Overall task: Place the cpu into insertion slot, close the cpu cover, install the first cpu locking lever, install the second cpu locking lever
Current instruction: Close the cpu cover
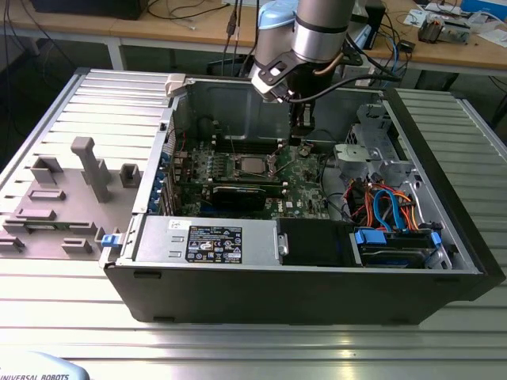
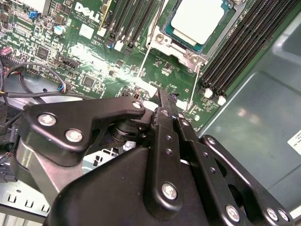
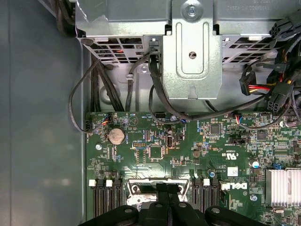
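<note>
Exterior view: showing the pincer [image 1: 302, 141] hanging low inside the open computer case [image 1: 230, 103], tip just above the green motherboard [image 1: 309, 182]. Second wrist view: showing its fingers [image 2: 164, 127] pressing together into one narrow point, gripping nothing visible. Placing the cpu [image 2: 197, 19] just ahead of that point, sitting in the insertion slot [image 2: 192, 57], apart from the fingers. Showing the cpu cover [image 2: 164, 38] lying flat around the chip. Showing two thin locking levers [image 2: 194, 87] running from the socket corners back toward the pincer, one ending close beside the tip; contact impossible to tell. First wrist view: showing the socket's silver edge just beyond the pressed-together fingertips.
</note>
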You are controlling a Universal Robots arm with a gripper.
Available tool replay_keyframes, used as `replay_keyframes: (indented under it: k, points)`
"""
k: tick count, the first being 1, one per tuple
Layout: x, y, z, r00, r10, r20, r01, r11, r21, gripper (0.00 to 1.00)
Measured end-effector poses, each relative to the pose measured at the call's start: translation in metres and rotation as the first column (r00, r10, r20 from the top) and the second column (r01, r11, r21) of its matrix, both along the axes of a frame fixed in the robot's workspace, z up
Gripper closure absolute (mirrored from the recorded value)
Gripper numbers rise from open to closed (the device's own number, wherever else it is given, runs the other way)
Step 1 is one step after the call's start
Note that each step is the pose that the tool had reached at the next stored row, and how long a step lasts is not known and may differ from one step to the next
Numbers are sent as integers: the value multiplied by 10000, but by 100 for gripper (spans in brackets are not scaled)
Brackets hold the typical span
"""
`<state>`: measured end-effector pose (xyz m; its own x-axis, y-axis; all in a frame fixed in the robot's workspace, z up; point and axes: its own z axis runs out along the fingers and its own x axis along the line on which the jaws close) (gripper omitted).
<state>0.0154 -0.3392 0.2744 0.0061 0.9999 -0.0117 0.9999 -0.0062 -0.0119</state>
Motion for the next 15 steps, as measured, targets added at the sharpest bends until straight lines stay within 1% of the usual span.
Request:
replay_keyframes:
  k: [6, 9, 12, 14, 15]
  points:
    - [20, 0, 0, 10000, 0, 0, 0, 10000, 0, 89]
    - [83, 0, 0, 10000, 1, 0, -1, 10000, 1, 89]
    - [125, 1, 0, 10000, 0, 0, 0, 10000, 0, 89]
    - [144, 16, -11, 10000, 0, 1, 0, 10000, 1, 89]
    - [154, 33, -25, 10000, 1, 0, -1, 10000, -1, 89]
